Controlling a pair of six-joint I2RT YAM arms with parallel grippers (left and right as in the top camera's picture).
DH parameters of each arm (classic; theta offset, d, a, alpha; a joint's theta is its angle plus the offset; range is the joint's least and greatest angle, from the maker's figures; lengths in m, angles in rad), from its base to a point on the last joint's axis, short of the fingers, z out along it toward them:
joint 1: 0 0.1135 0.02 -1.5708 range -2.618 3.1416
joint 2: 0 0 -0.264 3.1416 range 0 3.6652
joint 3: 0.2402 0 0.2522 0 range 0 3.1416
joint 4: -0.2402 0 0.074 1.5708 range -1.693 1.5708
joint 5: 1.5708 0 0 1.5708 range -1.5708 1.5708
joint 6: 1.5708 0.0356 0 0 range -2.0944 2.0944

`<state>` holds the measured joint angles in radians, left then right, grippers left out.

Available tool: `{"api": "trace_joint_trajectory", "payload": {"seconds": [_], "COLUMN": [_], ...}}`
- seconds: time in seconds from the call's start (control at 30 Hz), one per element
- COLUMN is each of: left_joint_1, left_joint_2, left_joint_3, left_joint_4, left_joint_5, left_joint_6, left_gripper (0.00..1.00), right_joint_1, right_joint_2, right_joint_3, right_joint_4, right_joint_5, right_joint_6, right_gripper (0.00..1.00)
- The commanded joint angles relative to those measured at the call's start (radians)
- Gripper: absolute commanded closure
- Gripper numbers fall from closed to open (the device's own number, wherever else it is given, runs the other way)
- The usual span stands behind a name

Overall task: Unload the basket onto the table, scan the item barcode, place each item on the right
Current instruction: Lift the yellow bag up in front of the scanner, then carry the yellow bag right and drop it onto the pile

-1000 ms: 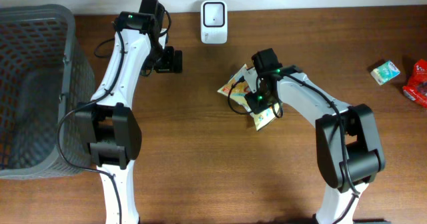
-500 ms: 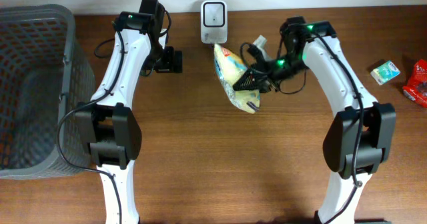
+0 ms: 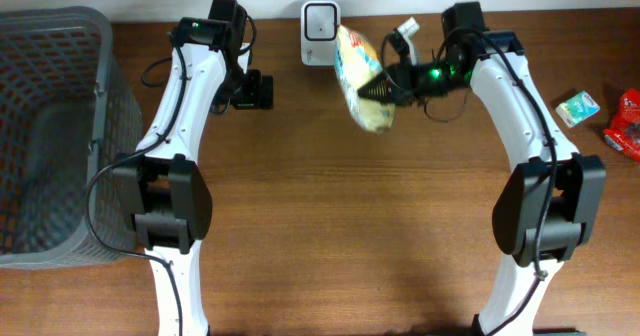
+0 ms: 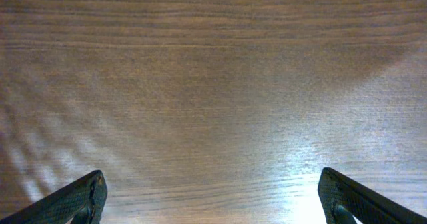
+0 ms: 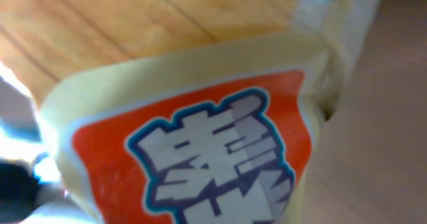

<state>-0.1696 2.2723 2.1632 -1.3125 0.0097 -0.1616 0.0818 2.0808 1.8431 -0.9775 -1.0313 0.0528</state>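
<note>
Right wrist view: the snack bag carries a red-orange panel with large white characters outlined in blue. They look East Asian in form, but they are cropped and blurred and I cannot read them. Overhead view: the print on the small green box and the red packet at far right is too small for me to make out. The scanner shows no lettering I can read.
</note>
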Motion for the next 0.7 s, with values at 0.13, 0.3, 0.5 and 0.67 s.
{"api": "trace_joint_trajectory", "payload": {"seconds": [0.13,0.3,0.5,0.67], "left_joint_1": [0.002,0.002,0.002,0.002], "left_joint_2": [0.004,0.004,0.004,0.004], "left_joint_3": [-0.003,-0.003,-0.003,-0.003], "left_joint_4": [-0.002,-0.002,-0.002,-0.002], "left_joint_5": [-0.006,-0.006,-0.006,-0.006], "left_joint_6": [-0.009,-0.009,-0.009,-0.009], "left_gripper": [0.01,0.01,0.01,0.01], "right_joint_1": [0.164,0.262,0.296,0.296], "right_joint_2": [-0.01,0.074,0.212,0.214], "right_joint_3": [0.014,0.014,0.014,0.014], "right_joint_4": [0.421,0.663,0.917,0.929], "right_joint_5": [0.802,0.938,0.935,0.939], "right_joint_6": [0.401,0.401,0.388,0.302], "right_gripper": [0.96,0.96,0.96,0.96]}}
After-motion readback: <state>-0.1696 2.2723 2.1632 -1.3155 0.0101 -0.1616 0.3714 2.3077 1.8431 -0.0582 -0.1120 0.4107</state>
